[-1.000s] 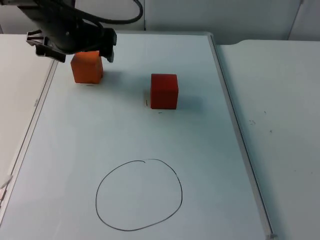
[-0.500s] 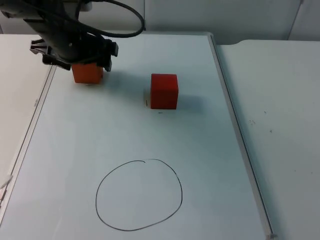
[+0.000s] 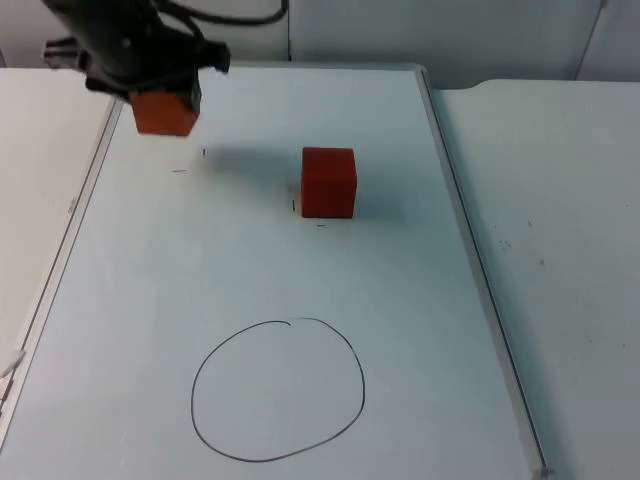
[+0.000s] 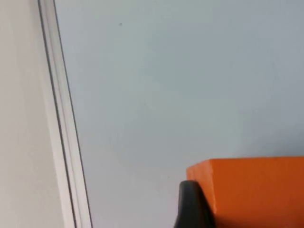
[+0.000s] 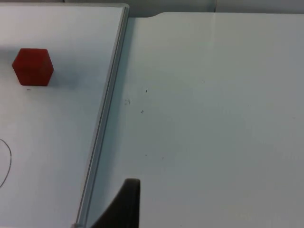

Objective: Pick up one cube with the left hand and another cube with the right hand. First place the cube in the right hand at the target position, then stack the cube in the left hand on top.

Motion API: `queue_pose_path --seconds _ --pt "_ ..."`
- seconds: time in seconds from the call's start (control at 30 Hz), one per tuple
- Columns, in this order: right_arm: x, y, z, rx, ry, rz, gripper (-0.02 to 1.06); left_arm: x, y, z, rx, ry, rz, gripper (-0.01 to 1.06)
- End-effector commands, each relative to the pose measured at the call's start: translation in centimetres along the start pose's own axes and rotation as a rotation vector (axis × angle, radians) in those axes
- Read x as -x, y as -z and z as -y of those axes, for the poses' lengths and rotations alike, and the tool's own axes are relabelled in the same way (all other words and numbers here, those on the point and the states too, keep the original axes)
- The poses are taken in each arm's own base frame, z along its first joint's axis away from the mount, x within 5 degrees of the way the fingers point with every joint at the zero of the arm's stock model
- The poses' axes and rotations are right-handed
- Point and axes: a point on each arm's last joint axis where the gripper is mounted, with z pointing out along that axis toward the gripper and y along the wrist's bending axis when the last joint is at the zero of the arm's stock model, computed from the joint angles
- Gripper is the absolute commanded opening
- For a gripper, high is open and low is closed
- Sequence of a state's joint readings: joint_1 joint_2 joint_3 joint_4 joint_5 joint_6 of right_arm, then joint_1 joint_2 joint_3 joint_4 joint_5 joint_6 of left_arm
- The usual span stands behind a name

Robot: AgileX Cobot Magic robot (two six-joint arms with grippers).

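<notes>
My left tool (image 3: 160, 95) clamps orange cube (image 3: 163, 112) off surface (image 3: 300, 270), ready for stacking; right tool waits, open and empty; red cube (image 3: 328, 182) untouched.

White table (image 3: 560, 250) bearing a framed whiteboard (image 3: 250, 250); on that, a red cube (image 3: 328, 182) and a drawn circle (image 3: 277, 390) (well apart).

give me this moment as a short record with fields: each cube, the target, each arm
orange cube: held by the left end effector, lifted off the whiteboard near its far left edge
red cube: resting on the whiteboard, untouched
target: drawn circle, nothing inside
left arm: carrying the orange cube
right arm: waiting over the table beside the whiteboard
right end effector: holding nothing
</notes>
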State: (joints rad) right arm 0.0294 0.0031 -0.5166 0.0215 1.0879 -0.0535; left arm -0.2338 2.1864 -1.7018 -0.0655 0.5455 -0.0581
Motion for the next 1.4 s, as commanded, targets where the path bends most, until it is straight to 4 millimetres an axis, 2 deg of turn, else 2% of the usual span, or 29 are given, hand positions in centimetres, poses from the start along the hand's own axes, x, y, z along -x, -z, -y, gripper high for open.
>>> queue_pose_path --seconds 0.0,0.1,0.13,0.17,0.2,0.3,0.33,0.47,0.5,0.6,0.63,0.67,0.73,0.77,0.83,0.93,1.0,1.03,1.07,1.23,1.27,1.37 --pt "-0.1 -0.1 0.0 -0.003 -0.005 0.006 1.05 1.6 3.8 0.8 -0.015 0.001 0.048 0.28" --pt "-0.1 -0.1 0.0 -0.003 -0.005 0.006 1.05 3.5 10.2 1.4 -0.029 -0.017 0.14 0.28" --pt "-0.1 -0.1 0.0 -0.003 -0.005 0.006 1.05 4.2 13.5 1.7 -0.033 -0.03 0.195 0.28" --pt "-0.1 -0.1 0.0 -0.003 -0.005 0.006 1.05 4.2 13.5 1.7 -0.033 -0.03 0.195 0.28" --pt "-0.1 -0.1 0.0 -0.003 -0.005 0.006 1.05 4.7 16.4 1.9 -0.04 -0.034 0.244 0.28" --pt "-0.1 -0.1 0.0 -0.003 -0.002 0.006 1.05 4.8 22.6 2.4 -0.046 -0.057 0.33 0.28" --pt "-0.1 -0.1 0.0 -0.003 -0.002 0.006 1.05 4.8 22.6 2.4 -0.046 -0.057 0.33 0.28" --pt "-0.1 -0.1 0.0 -0.001 -0.002 0.006 1.05 3.4 30.2 2.9 -0.04 -0.096 0.403 0.28" --pt "-0.1 -0.1 0.0 -0.001 -0.002 0.006 1.05 3.4 30.2 2.9 -0.04 -0.096 0.403 0.28" --pt "-0.1 -0.1 -0.1 0.002 0.003 0.006 1.05 1.3 34.2 2.5 -0.04 -0.101 0.464 0.28" --pt "-0.1 -0.1 -0.1 0.002 0.003 0.006 1.05 1.3 34.2 2.5 -0.04 -0.101 0.464 0.28" --pt "-0.1 -0.1 -0.1 0.002 0.003 0.006 1.04 0.3 35.4 2.4 -0.043 -0.101 0.49 0.28" --pt "-0.1 -0.1 -0.1 0.002 0.003 0.006 1.04 -1.5 36.1 2.1 -0.045 -0.101 0.505 0.28" --pt "-0.1 -0.1 -0.1 0.002 0.003 0.006 1.04 -1.5 36.1 2.1 -0.045 -0.101 0.505 0.28" --pt "-0.1 -0.1 -0.1 0.006 0.008 0.006 1.04 -4.2 36.7 1.7 -0.046 -0.1 0.521 0.28" --pt "0.0 -0.1 -0.3 0.027 0.025 0.01 1.04 -6.4 36.4 1.3 -0.045 -0.1 0.508 0.28" --pt "0.0 -0.1 -0.5 0.05 0.049 0.011 1.04 -8.9 35.3 0.9 -0.041 -0.101 0.472 0.28" --pt "0.0 -0.1 -0.6 0.056 0.056 0.01 1.04 -10.8 34.7 0.6 -0.039 -0.101 0.457 0.28" --pt "0.0 -0.1 -0.6 0.056 0.056 0.01 1.04 -10.8 34.7 0.6 -0.039 -0.101 0.457 0.28" --pt "0.0 -0.1 -0.7 0.07 0.073 0.01 1.04 -16.0 33.0 -0.2 -0.035 -0.102 0.415 0.28" --pt "0.0 -0.1 -0.7 0.07 0.073 0.01 1.04 -16.0 33.0 -0.2 -0.035 -0.102 0.415 0.28" --pt "0.0 0.0 -0.7 0.069 0.072 0.015 1.04 -18.5 32.4 -0.6 -0.026 -0.109 0.405 0.28"
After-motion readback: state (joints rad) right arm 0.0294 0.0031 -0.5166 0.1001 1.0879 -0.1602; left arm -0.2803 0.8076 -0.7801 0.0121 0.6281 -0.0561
